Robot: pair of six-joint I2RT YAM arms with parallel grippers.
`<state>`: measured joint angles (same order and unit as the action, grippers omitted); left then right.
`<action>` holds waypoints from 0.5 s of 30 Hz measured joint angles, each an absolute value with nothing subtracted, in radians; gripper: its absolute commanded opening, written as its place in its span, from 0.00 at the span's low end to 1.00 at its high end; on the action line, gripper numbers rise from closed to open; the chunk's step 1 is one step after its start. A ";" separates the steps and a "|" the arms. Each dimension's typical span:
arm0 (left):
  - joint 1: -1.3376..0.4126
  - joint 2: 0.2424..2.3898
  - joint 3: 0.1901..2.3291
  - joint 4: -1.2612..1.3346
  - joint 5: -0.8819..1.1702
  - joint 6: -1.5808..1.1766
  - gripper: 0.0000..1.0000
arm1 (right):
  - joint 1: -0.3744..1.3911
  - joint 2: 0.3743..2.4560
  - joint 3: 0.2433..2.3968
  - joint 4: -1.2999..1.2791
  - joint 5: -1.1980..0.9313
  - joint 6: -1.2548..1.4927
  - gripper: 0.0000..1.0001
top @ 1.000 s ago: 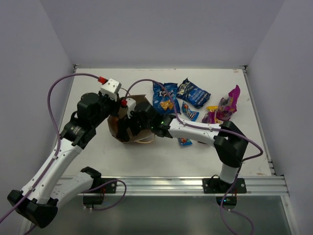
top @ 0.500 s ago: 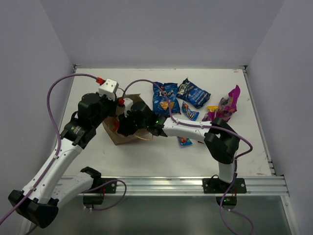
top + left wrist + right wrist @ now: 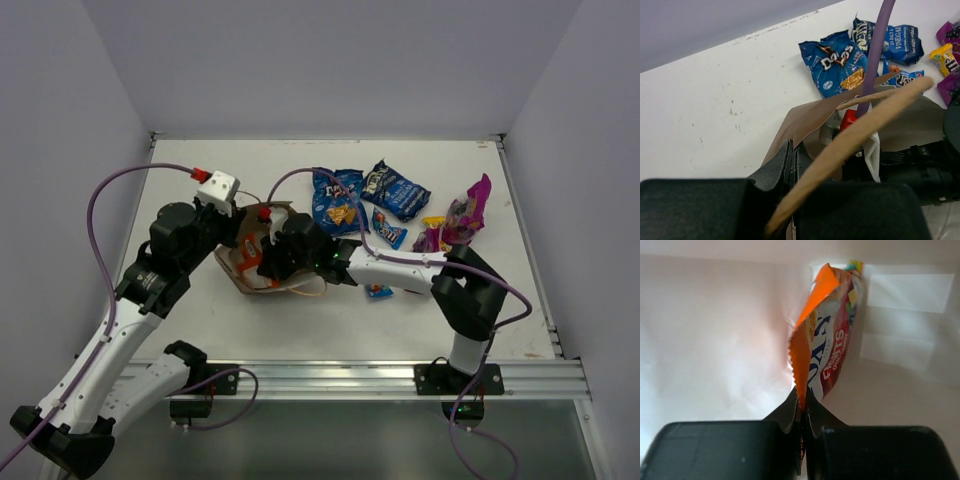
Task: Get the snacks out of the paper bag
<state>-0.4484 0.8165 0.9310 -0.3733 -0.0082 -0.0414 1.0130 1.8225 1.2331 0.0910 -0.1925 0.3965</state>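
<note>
The brown paper bag (image 3: 243, 268) stands on the table with its mouth up. My left gripper (image 3: 792, 161) is shut on the bag's upper wall (image 3: 807, 116), and a paper loop handle (image 3: 865, 127) crosses in front. My right gripper (image 3: 802, 412) reaches into the bag and is shut on the crimped edge of an orange-red snack packet (image 3: 826, 340). Its wrist (image 3: 300, 246) shows at the bag's mouth. Other snacks lie outside: two blue chip bags (image 3: 337, 199) (image 3: 397, 189), small blue packs (image 3: 389, 231) (image 3: 377, 290), purple bags (image 3: 466, 212) and a yellow pack (image 3: 433, 222).
The loose snacks spread across the back right of the white table (image 3: 200, 310). A purple cable (image 3: 875, 55) from the right arm hangs over the bag's mouth. Grey walls close in the table on three sides, and a metal rail (image 3: 340, 375) runs along the near edge.
My right gripper has shut on the orange-red packet inside the bag, after pushing in deeper and drawing slightly back. The left arm, still gripping the bag, has shifted a little left.
</note>
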 measured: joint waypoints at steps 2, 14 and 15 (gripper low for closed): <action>-0.452 0.806 0.924 -0.367 -0.004 -0.041 0.00 | 1.013 1.794 1.222 0.077 -0.193 0.393 0.00; -0.452 0.830 0.918 -0.352 -0.007 -0.033 0.00 | 1.013 1.592 1.162 0.096 -0.202 0.345 0.00; -0.452 0.834 0.918 -0.352 -0.009 -0.033 0.00 | 1.013 1.568 1.162 0.101 -0.202 0.337 0.00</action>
<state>-0.4522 0.8345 0.9176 -0.3515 -0.0093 -0.0326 1.0130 1.5681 1.1618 0.1005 -0.2016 0.3370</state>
